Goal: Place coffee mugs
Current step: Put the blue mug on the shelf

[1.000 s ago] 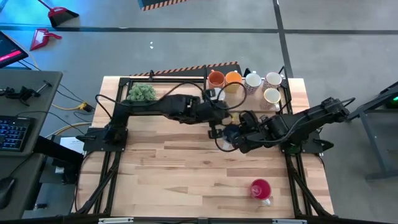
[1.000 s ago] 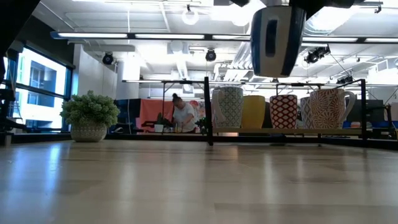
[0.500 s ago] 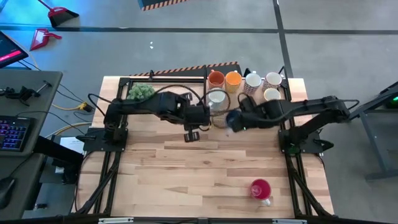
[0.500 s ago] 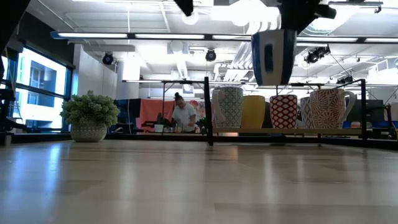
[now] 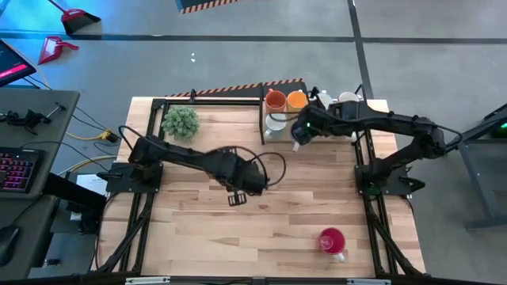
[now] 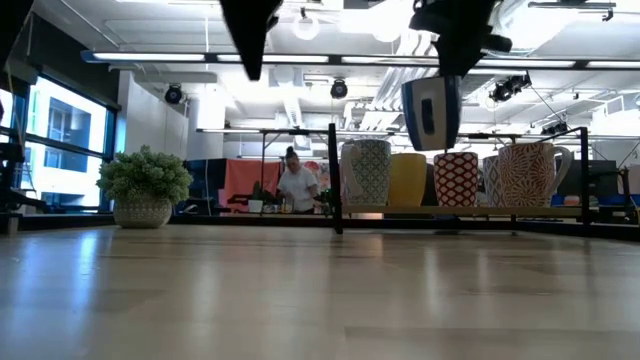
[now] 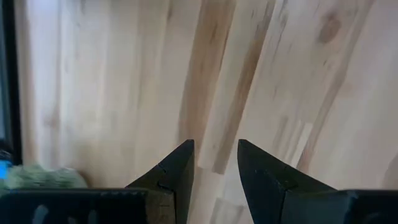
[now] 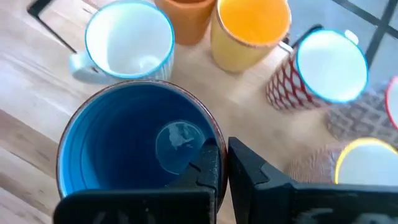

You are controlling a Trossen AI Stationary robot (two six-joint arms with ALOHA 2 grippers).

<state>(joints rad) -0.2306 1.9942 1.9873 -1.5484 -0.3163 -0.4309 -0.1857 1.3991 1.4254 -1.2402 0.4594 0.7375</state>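
Two arms have swapped roles in the last second. The left arm, which reached up beside the mug row, has pulled back toward the table's centre; its gripper (image 5: 236, 199) now hangs at about 7 o'clock from the row, fingers (image 7: 176, 174) parted and empty over bare table (image 5: 198, 229). It is still moving.

The right arm has swung the other way, from mid-table up to the far edge. Its gripper (image 5: 296, 136) is clenched on the rim of the blue mug (image 8: 134, 149), one finger inside and one outside, and carries it in the air just at 6 o'clock of the row. In the low view the mug (image 6: 430, 112) hangs clear above the standing mugs.

The row itself sits at 12 o'clock on the table: a white mug (image 8: 129, 38), an orange one (image 8: 189, 15), a yellow-orange one (image 8: 250, 28), a red-patterned one (image 8: 323, 68), more beyond. The red mug (image 5: 332, 240) waits alone at 5 o'clock.

So the blue mug seems close to being set down beside the white one; the red one is likely next.
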